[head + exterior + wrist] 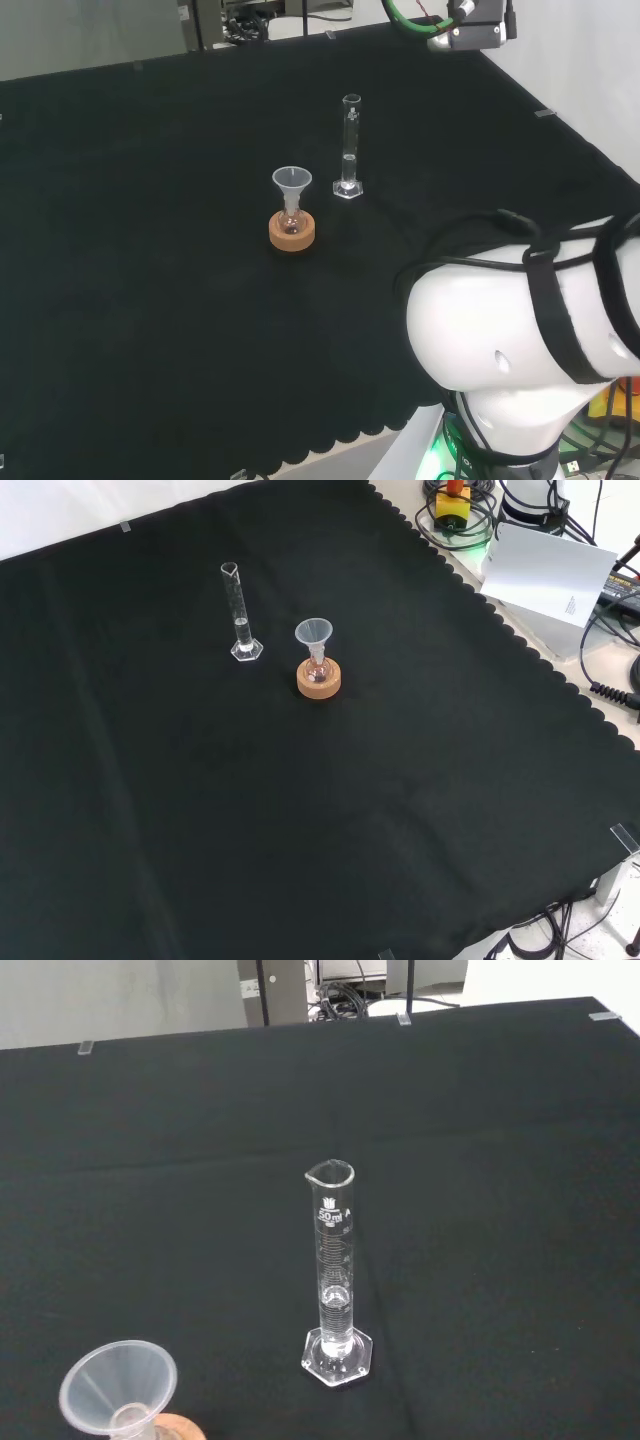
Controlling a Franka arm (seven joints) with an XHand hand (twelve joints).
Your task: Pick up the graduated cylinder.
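Cylinder (349, 146) upright on its hexagonal foot (337, 1355) on the black cloth (330, 810) of the surface, untouched and free on all sides. In the head view it stands just right of and slightly beyond a small flask (292, 218) that sits in a cork ring (292, 231) and carries a clear funnel (292, 181); in the front view the same flask lies to the cylinder's right and a little nearer the camera. The two are near but apart. The wrist view looks down at the cylinder from some way off, spout (329, 1172) at the top and a little clear liquid apparently in the lower part of the tube. The state of the robot hand cannot be told from these views.

Step in hand, as judged: the approach, with the grasp not yet begun. To do it well, the robot hand should come in from the side away from the funnel, so that no finger sweeps the flask off its ring. The tube is tall, narrow and slippery, and its foot is small, so a glancing touch could tip it. Fingers and thumb are best closed on opposite sides of the tube at about mid-height, squarely, then lifted straight up with the cylinder kept vertical so the contents stay in.
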